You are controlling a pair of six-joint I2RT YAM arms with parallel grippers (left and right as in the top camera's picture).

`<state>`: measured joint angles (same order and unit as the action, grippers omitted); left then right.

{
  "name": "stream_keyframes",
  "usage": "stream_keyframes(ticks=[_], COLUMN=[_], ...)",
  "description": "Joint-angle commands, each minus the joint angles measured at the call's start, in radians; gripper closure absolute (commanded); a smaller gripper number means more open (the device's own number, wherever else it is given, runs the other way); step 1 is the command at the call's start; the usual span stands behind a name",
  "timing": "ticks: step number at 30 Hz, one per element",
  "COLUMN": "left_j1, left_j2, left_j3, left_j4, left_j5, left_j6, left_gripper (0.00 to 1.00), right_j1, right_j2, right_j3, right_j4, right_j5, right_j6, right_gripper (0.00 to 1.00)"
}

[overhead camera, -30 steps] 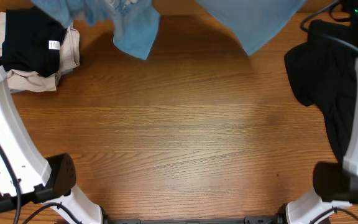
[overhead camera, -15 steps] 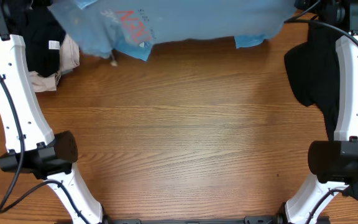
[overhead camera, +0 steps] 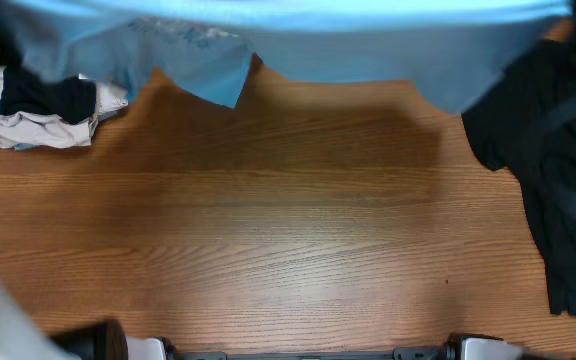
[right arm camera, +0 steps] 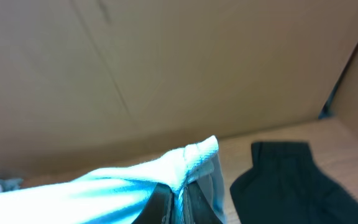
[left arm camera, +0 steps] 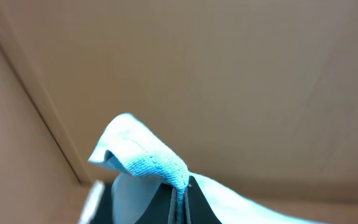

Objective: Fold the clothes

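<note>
Brown wood-grain tabletop (overhead camera: 288, 240), evenly lit, with a soft shadow across its far part. Plain tan wall panels (left arm camera: 241, 68) behind, meeting at an angled seam.

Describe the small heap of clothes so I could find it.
On the wooden table, look to the far left corner, beside the raised light blue shirt. The small heap there is cream cloth with black on top, unlike the large all-black garment at right.

I see the T-shirt (overhead camera: 348, 50) in light blue, with a faint pale print on it. The big garment (overhead camera: 548, 170) is plain black. The worktop (overhead camera: 288, 230) is warm brown with fine wood grain. The small pile (overhead camera: 43, 110) shows black over cream.
</note>
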<state>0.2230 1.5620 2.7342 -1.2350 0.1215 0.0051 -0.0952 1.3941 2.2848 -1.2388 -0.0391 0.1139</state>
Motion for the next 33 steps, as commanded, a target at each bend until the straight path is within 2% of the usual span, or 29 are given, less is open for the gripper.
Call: stream_keyframes(ticks=[1, 8, 16, 25, 30, 33], left_j1=[0.010, 0.010, 0.010, 0.010, 0.005, 0.003], left_j2=[-0.053, -0.050, 0.108, 0.307, 0.333, 0.322], left_j3=[0.006, 0.006, 0.006, 0.006, 0.006, 0.014], left_j4=[-0.002, 0.003, 0.073, 0.309, 0.465, 0.535], left_j5=[-0.033, -0.054, -0.054, -0.055, -0.133, -0.153], left_j6=[0.027, 0.056, 0.056, 0.039, 0.026, 0.058], left_gripper=[0.96, 0.96, 0.96, 0.96, 0.96, 0.96], right_j1=[-0.007, -0.007, -0.007, -0.007, -0.007, -0.007], right_j2=[-0.063, -0.112, 0.043, 0.266, 0.288, 0.283], right_j3=[0.008, 0.007, 0.007, 0.007, 0.011, 0.060], right_j4=[-0.018, -0.021, 0.056, 0.361, 0.533, 0.575], right_j5=[0.027, 0.068, 0.068, 0.065, 0.075, 0.075], right_j6=[-0.019, -0.044, -0.044, -0.086, -0.085, -0.085], right_gripper=[0.96, 0.96, 0.96, 0.96, 0.96, 0.96])
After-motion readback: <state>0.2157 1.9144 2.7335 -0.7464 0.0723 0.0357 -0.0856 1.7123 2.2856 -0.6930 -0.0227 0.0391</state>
